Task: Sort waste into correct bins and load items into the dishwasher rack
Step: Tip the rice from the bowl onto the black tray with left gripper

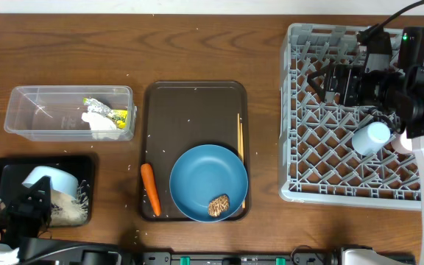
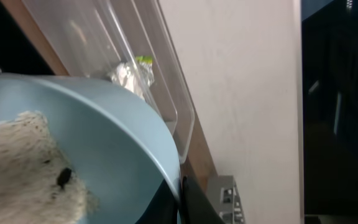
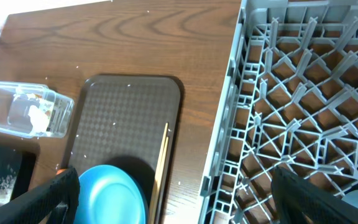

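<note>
My left gripper (image 1: 35,197) is shut on the rim of a small pale bowl (image 1: 50,179), tilted over the black tray (image 1: 6,168). The left wrist view shows rice (image 2: 17,162) inside the bowl (image 2: 104,143), with my fingers (image 2: 180,194) pinching its edge. Rice (image 1: 68,208) also lies in the tray. The clear tub (image 1: 32,110) holds white tissue (image 1: 98,121) and the yellow-green wrapper (image 1: 112,112). The blue plate (image 1: 201,177) carries a brown food piece (image 1: 219,205). A carrot (image 1: 150,189) and chopsticks (image 1: 240,151) lie beside it. My right gripper (image 1: 322,82) hangs open and empty over the grey rack (image 1: 300,173).
Plate, carrot and chopsticks rest on a dark brown serving tray (image 1: 190,103) at the table's middle. A light blue cup (image 1: 372,138) and a pink cup (image 1: 402,144) sit in the rack under my right arm. Loose rice grains dot the wood.
</note>
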Motion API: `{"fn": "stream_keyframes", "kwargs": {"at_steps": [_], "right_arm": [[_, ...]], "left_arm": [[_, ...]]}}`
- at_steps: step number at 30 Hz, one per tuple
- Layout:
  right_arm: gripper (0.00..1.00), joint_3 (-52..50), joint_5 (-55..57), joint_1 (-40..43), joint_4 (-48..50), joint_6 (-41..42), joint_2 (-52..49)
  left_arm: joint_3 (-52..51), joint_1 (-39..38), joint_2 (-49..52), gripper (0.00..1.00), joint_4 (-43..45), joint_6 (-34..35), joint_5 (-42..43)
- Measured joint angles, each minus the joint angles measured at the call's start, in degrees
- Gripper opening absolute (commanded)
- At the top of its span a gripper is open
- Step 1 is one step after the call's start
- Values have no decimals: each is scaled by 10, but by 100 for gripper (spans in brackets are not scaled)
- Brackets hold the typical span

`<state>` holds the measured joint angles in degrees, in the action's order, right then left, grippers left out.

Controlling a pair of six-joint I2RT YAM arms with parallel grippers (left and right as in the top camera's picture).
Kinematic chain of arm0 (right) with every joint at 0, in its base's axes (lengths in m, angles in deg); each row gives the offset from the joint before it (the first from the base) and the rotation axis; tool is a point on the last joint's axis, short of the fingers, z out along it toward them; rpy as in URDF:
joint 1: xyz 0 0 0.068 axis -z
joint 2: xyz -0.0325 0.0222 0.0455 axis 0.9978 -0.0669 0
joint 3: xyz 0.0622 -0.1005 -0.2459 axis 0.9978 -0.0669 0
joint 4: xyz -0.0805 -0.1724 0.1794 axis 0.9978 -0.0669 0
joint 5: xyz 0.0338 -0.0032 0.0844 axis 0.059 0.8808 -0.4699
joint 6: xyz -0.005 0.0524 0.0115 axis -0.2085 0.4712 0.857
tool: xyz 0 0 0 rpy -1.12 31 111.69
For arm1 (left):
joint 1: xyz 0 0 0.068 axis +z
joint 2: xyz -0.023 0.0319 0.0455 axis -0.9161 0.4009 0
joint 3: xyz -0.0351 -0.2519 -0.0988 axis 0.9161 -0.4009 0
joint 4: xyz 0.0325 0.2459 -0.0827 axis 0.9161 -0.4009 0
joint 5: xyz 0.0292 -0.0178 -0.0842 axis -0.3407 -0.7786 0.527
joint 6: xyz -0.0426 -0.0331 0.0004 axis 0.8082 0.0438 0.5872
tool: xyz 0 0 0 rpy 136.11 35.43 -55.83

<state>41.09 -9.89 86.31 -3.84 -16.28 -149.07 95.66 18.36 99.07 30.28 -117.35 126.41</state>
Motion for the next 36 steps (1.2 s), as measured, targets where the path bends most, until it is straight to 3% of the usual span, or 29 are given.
{"fn": "stream_keyframes", "kwargs": {"at_steps": [7, 16, 21, 36], "right_arm": [[91, 0, 0, 0, 12, 10, 0], [91, 0, 0, 0, 18, 20, 0], [91, 0, 0, 0, 18, 25, 0], [91, 0, 0, 0, 19, 29, -1]], "left_arm": [[0, 2, 0, 6, 9, -36, 47], [-1, 1, 5, 6, -24, -51, 52], [-3, -1, 8, 6, 4, -50, 57], [-6, -14, 19, 6, 46, 22, 70]]}}
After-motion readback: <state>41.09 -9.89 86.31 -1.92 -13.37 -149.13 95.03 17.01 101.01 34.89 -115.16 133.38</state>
